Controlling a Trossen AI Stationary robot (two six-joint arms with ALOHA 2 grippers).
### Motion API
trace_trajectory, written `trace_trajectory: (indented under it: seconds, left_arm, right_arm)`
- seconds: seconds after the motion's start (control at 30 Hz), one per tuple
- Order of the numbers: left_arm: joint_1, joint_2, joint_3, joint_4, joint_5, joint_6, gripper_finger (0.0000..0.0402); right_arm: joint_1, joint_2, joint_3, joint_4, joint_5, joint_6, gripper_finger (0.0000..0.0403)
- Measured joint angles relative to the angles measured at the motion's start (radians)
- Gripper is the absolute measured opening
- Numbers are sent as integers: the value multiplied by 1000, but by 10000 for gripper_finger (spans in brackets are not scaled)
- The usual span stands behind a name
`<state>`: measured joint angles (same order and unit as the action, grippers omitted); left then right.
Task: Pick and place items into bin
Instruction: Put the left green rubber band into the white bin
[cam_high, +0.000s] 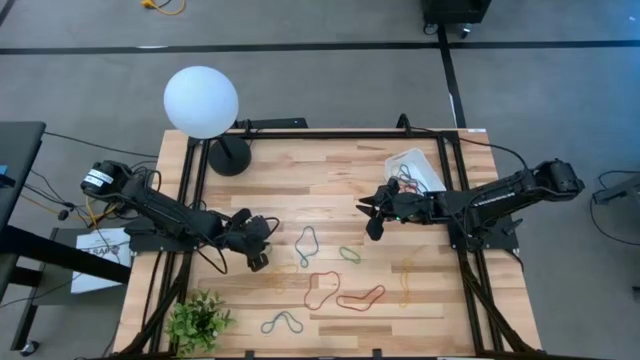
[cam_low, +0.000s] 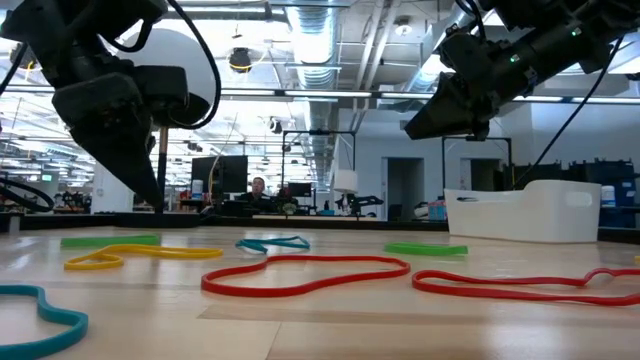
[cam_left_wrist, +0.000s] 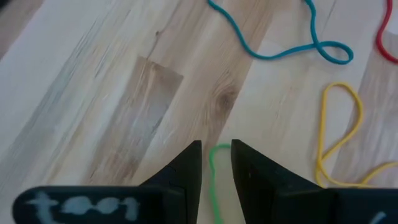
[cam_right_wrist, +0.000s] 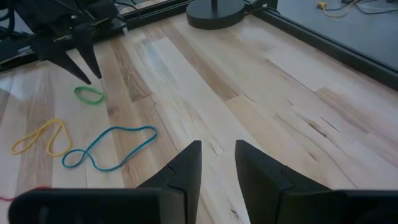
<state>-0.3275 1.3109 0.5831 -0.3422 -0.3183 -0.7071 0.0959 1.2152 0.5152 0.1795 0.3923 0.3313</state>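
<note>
Left gripper, jaws slightly apart, straddles a thin green rubber band; right gripper, likewise parted, hovers empty beside the white plastic bin. White globe lamp occupies the bench's far-left corner.

On the wooden table lie loose thin rubber-band loops: two red, two teal-blue, two green, two yellow. One small white rectangular plastic bin holds more, uncountable.

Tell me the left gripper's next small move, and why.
Probably lower straight down and close. The left gripper hangs over the wooden table with its fingers slightly apart, and the small green rubber-band loop lies right between the fingertips, not yet pinched. The white plastic bin sits across by the right arm.
</note>
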Motion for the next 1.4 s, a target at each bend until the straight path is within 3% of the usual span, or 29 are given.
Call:
trace_trajectory:
  seconds: [0.37, 0.73, 0.93, 1.4]
  left_arm:
    - [-18, 0, 0, -3, -53, 17, 75]
    - [-61, 0, -3, 4, -43, 64, 75]
    - [-61, 0, -98, 158, -45, 87, 75]
    - [-61, 0, -147, 184, -44, 9, 75]
  right_arm:
    - [0, 0, 0, 0, 0, 0, 93]
    - [0, 0, 0, 0, 0, 0, 93]
    - [0, 0, 0, 0, 0, 0, 93]
    - [0, 0, 0, 0, 1, 0, 93]
